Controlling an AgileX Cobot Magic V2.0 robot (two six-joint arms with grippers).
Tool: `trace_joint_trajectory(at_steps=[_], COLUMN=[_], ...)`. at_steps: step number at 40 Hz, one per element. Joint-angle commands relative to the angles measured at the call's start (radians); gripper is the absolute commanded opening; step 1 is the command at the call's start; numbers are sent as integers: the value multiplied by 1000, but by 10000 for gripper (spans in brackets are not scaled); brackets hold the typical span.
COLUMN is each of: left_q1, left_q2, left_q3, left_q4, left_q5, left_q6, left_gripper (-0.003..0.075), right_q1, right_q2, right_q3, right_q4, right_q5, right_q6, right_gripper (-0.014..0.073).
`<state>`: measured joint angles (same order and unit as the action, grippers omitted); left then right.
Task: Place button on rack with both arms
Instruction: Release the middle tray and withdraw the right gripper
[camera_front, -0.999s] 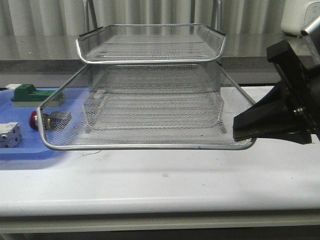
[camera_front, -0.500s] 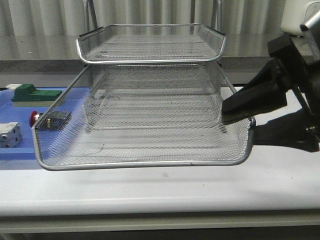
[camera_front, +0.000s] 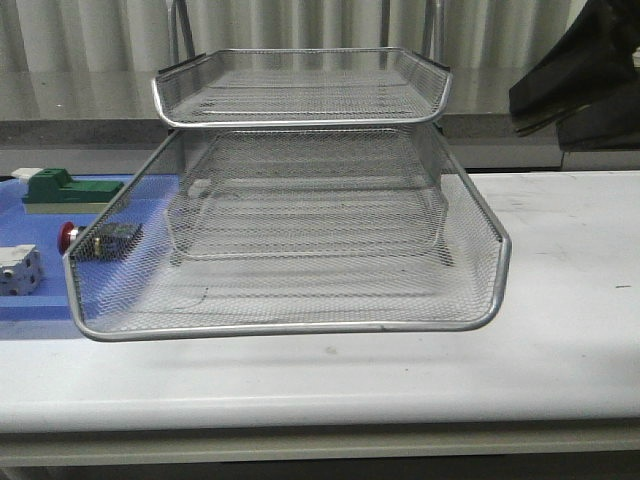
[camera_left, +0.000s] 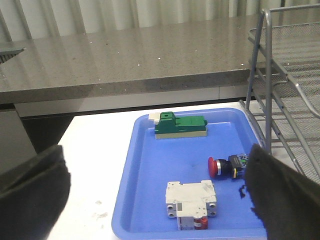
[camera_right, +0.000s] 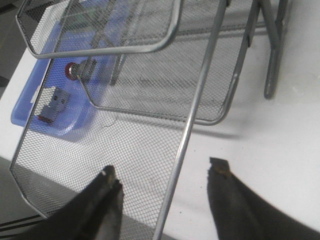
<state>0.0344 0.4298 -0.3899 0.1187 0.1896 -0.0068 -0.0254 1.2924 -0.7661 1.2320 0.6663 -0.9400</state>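
The rack (camera_front: 300, 200) stands on the white tabletop (camera_front: 560, 330) with its middle tray (camera_front: 290, 290) slid far out toward the camera, overhanging the tabletop; the top tray (camera_front: 300, 85) sits pushed in above it. The button (camera_left: 227, 165) lies on its side on the blue tray (camera_left: 150, 165) just left of the rack, red head pointing away from the rack; in the front view it shows through the mesh of the middle tray's left corner. On the same blue tray lie a green block (camera_left: 180, 125) and a white part (camera_left: 191, 204), each apart from the button.

The right end effector (camera_right: 162, 175) hangs above and to the right of the pulled-out tray, its 2 fingers (camera_right: 107, 192) spread apart and clear of the tray's side rim (camera_right: 195, 100), touching nothing. The left end effector (camera_left: 155, 200) hovers above the blue tray, fingers wide apart and holding nothing.
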Motion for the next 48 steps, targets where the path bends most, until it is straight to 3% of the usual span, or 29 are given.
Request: trace_joint_trajectory(at_steps=[1, 11, 19, 24, 36, 48], left_q1=[2, 2, 2, 2, 2, 2], left_q2=[12, 12, 12, 12, 12, 12], left_q3=[-40, -40, -40, -40, -40, -40], left_q4=[1, 1, 1, 1, 1, 1], left_q5=[-83, -83, -83, -83, -83, -83], left_q6=[-12, -12, -12, -12, -12, -12], left_gripper=[671, 671, 671, 671, 671, 671], right_q1=[-3, 61, 198, 224, 224, 224], right_q2=[-69, -179, -278, -375, -673, -937], right_q3=[-70, -77, -72, -35, 235, 410], right_q4=[-104, -305, -570, -674, -678, -676], right_q5=[-1, -75, -159, -235, -442, -455], right_q6=[70, 91, 255, 340, 342, 342], right_gripper=[250, -71, -59, -59, -59, -60])
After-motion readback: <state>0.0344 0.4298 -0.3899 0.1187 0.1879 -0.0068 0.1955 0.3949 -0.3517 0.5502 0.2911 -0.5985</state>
